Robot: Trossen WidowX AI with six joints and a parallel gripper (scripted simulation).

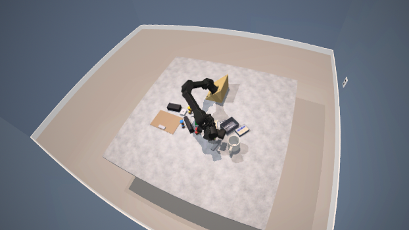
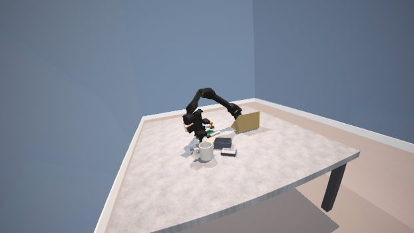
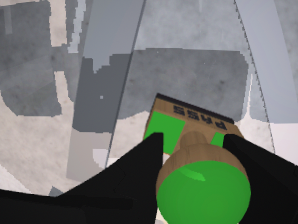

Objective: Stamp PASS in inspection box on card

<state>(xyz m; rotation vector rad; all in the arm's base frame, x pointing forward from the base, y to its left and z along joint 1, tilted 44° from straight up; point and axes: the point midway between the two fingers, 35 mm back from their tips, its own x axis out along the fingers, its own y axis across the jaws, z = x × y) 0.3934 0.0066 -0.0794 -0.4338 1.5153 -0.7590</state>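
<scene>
Top: the arm (image 1: 194,102) reaches over the middle of the counter (image 1: 256,184) (image 2: 283,166), away from its edges. Exterior: the mug (image 1: 234,144) (image 2: 206,152) stands nearer the counter's front edge than the box (image 1: 229,125) (image 2: 222,143). Wrist: the gripper (image 3: 193,143) pinches the PASS stamp (image 3: 202,192) by its handle.

Glossy green-topped wood stamp (image 3: 202,187), mottled stone-look tbl (image 1: 250,184) (image 2: 160,190), matt blk arm (image 1: 194,105) (image 2: 221,100)

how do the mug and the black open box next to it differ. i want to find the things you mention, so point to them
The mug (image 1: 234,146) (image 2: 206,152) is pale and round, while the open box (image 1: 234,127) (image 2: 222,144) is dark and boxy with straight sides. The mug has a handle; the box shows none. The mug stands taller than the low box. Both are open at the top and rest upright on the table.
</scene>
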